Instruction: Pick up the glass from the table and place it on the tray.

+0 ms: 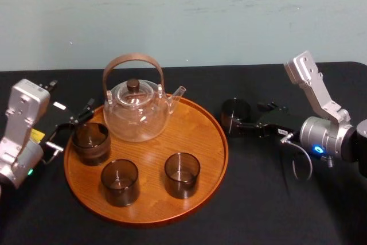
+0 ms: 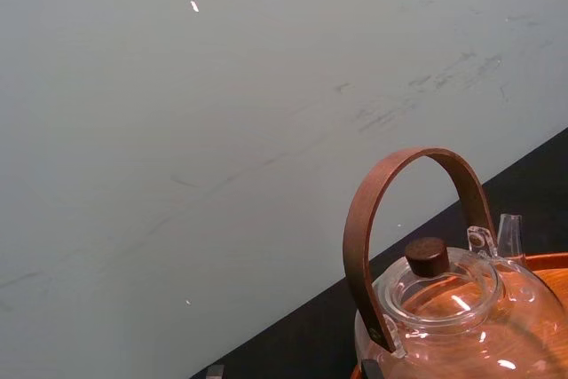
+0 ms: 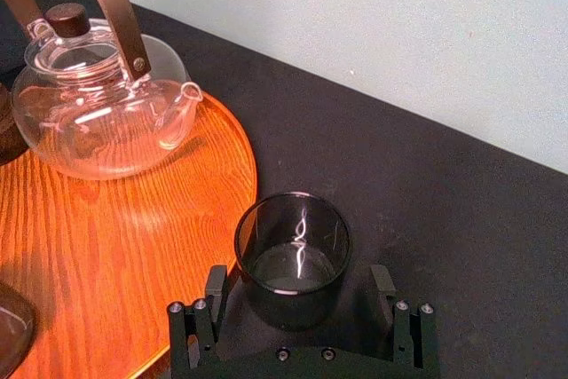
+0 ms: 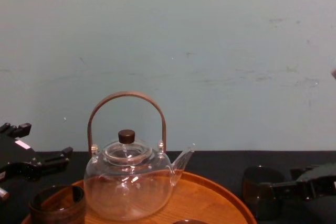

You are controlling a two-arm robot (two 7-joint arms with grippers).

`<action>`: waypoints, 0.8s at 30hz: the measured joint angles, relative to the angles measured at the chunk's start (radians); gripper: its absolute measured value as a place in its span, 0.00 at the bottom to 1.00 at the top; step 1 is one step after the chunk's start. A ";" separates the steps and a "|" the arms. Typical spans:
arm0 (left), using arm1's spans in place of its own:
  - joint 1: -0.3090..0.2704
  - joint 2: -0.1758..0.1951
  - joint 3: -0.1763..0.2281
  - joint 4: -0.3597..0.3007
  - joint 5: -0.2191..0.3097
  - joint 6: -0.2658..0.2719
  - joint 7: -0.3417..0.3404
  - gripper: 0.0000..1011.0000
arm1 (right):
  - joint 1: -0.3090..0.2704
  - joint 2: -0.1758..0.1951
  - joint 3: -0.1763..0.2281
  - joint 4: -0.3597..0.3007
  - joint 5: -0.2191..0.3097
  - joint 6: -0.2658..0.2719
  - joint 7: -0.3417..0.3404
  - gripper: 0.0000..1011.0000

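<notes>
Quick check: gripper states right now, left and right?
Left gripper: open, holding nothing, by the left edge of the round orange-brown wooden tray.
Right gripper: open, straddling the dark cylindrical glass on the black-cloth table.

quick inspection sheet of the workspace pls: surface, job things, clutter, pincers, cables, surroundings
surface: table, flat, covered in black cloth.
job's things: glass upright on the cloth just off the tray rim, not on it.
clutter: clear teapot and three dark glasses on the tray.
grippers: right pincer open, a finger on each side of the glass; left pincer open at the tray's left edge.
cables: grey loop at the right wrist.
surroundings: pale scuffed wall.
</notes>
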 joint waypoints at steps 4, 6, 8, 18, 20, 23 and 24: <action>0.000 0.000 0.000 0.000 0.000 0.000 0.000 0.99 | 0.021 -0.015 -0.006 0.026 -0.009 -0.003 0.006 0.99; 0.000 0.000 0.000 0.000 0.000 0.000 0.000 0.99 | 0.028 -0.019 -0.007 0.035 -0.011 -0.004 0.008 0.99; 0.000 0.000 0.000 0.000 0.000 0.000 0.000 0.99 | 0.037 -0.025 -0.010 0.045 -0.015 -0.007 0.012 0.99; 0.000 0.000 0.000 0.000 0.000 0.000 0.000 0.99 | 0.066 -0.049 -0.021 0.088 -0.029 -0.012 0.026 0.99; 0.000 0.000 0.000 0.000 0.000 0.000 0.000 0.99 | 0.072 -0.053 -0.022 0.098 -0.032 -0.012 0.027 0.99; 0.000 0.000 0.000 0.000 0.000 0.000 0.000 0.99 | 0.080 -0.058 -0.023 0.110 -0.035 -0.012 0.030 0.99; 0.000 0.000 0.000 0.000 0.000 0.000 0.000 0.99 | 0.080 -0.058 -0.023 0.110 -0.035 -0.012 0.030 0.99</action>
